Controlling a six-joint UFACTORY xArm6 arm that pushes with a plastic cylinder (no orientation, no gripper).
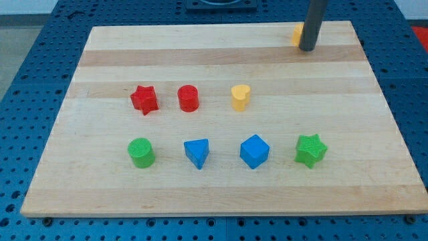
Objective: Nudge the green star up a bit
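The green star lies on the wooden board in the lower row, at the view's right end. My tip rests on the board near the view's top right, far above the star. A yellow block sits just left of the rod and is partly hidden behind it; its shape cannot be made out.
In the lower row, left of the star, lie a blue cube, a blue triangular block and a green cylinder. In the upper row lie a red star, a red cylinder and a yellow heart.
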